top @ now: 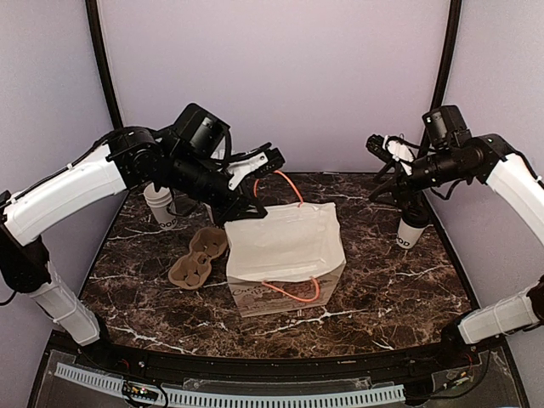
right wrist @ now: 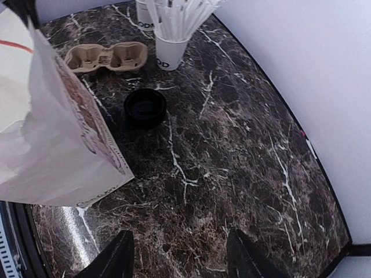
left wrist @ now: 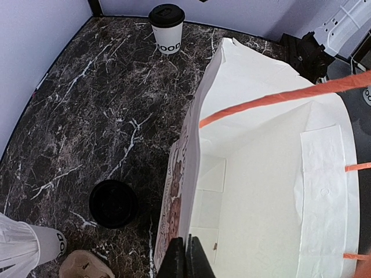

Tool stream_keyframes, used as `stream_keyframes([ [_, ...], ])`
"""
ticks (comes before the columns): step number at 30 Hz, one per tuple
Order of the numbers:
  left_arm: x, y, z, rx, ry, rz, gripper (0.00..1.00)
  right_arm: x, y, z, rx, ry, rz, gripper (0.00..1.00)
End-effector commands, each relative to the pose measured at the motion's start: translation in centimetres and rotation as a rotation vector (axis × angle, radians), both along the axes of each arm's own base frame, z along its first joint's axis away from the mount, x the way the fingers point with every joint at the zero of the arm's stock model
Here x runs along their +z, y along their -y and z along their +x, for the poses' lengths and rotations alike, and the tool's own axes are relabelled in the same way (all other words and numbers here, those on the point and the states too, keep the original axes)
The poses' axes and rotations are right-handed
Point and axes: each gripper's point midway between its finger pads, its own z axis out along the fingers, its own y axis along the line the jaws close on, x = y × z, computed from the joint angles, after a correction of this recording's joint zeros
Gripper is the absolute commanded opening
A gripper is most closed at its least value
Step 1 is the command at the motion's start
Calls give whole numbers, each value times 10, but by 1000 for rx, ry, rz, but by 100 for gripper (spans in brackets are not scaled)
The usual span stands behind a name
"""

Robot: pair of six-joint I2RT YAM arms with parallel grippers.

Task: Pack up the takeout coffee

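Observation:
The takeout coffee (top: 412,230), a small white cup with a black dome lid, stands upright at the right side of the table, also seen far off in the left wrist view (left wrist: 167,28). The white paper bag (top: 285,246) stands open at the middle, with orange handles (left wrist: 278,99). My left gripper (top: 245,206) is shut on the bag's rim (left wrist: 186,255), holding its mouth open. My right gripper (top: 382,147) hangs above and to the left of the coffee, open and holding nothing (right wrist: 182,260). The coffee is out of the right wrist view.
A brown cardboard cup carrier (top: 197,256) lies left of the bag. Behind it stand a white cup of straws (right wrist: 171,49) and another white cup (top: 159,204). A black round lid (right wrist: 145,108) lies on the marble table (right wrist: 243,150) beside the bag.

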Motion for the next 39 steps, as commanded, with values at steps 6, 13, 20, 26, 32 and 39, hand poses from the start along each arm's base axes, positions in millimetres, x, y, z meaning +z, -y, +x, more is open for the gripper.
stream_keyframes([
  [6, -3, -6, -5, 38, 92, -12, 0, 2, 70, 62, -404, 103, 18, 64],
  [13, 1, -14, -2, 88, 173, 10, 0, -9, 105, 82, -556, 110, -16, 65],
  [20, 32, -32, 12, 165, 335, -8, 0, -33, 136, 102, -663, 57, -48, 66],
  [26, 17, -27, 10, 142, 336, 8, 0, -53, 152, 110, -710, 6, -78, 66],
  [32, -4, -18, 4, 137, 365, 26, 0, -62, 156, 110, -714, -19, -85, 67],
  [39, 4, -12, -7, 140, 423, 3, 0, -65, 154, 106, -700, -25, -89, 67],
])
